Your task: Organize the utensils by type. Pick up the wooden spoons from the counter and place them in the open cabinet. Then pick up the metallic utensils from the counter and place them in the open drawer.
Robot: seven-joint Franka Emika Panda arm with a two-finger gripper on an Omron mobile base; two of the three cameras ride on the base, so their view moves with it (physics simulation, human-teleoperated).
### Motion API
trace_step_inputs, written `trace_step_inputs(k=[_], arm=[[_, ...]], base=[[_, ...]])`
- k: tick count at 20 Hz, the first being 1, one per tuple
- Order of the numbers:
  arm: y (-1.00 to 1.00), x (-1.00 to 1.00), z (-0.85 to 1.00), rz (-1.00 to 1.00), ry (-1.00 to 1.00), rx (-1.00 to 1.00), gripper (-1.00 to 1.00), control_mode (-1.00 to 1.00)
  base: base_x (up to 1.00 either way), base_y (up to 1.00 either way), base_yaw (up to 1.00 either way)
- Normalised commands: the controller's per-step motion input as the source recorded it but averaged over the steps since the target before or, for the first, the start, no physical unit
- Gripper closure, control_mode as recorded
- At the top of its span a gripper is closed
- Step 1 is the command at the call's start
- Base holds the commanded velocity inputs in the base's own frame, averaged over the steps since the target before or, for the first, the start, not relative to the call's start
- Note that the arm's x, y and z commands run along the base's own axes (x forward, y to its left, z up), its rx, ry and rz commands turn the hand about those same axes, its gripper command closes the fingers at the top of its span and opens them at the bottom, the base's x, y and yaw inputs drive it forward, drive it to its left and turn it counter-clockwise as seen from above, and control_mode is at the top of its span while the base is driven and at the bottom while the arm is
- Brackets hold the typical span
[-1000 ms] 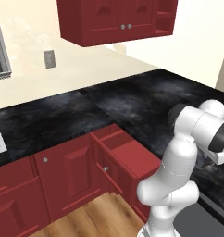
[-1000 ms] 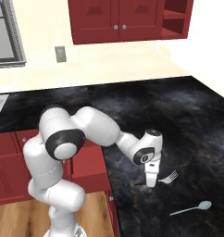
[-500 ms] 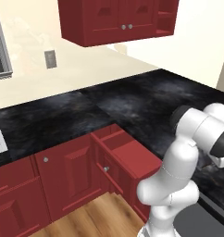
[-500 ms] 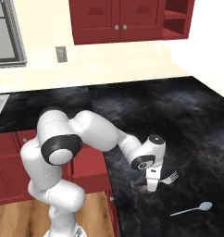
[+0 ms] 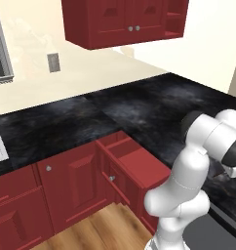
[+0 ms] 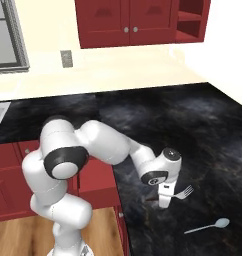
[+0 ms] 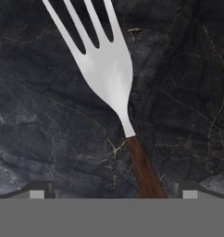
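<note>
- Where the red drawer (image 5: 134, 158) stands pulled out at the left of the black marbled tabletop (image 6: 193, 125), open and showing its red inside.
- Above, on the cream wall, hangs the red wall cabinet (image 6: 138, 22), two middle doors closed, silver knobs side by side, open shelving at its right end.
- Right of the drawer, reaches down low over the tabletop: the end effector (image 6: 164, 200), fingers pointing at the stone just beside the fork (image 6: 182, 192).
- Seen from the hand: fork (image 7: 109, 78) flat on the stone, tines toward the top, dark brown handle running down between the two finger tips (image 7: 37, 192), spread wide to either side, touching nothing.
- Farther right and nearer the front edge, lies alone on the tabletop: small silver spoon (image 6: 207, 226), bowl to the right, apart from the fork.
</note>
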Motion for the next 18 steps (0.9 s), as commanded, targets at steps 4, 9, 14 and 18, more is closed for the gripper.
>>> trace_step_inputs(k=[4, 9, 14, 18], arm=[[0.0, -0.19, -0.33, 0.0, 0.03, 0.0, -1.0, -1.0], [-0.02, -0.46, -0.32, 0.0, 0.01, 0.0, -1.0, -1.0], [0.01, -0.36, -0.43, -0.01, 0.0, -0.01, -1.0, -1.0], [0.05, -0.21, -0.47, 0.0, 0.01, -0.01, -1.0, -1.0]], base=[[0.0, 0.0, 0.0], [0.0, 0.0, 0.0], [0.0, 0.0, 0.0], [0.0, 0.0, 0.0]])
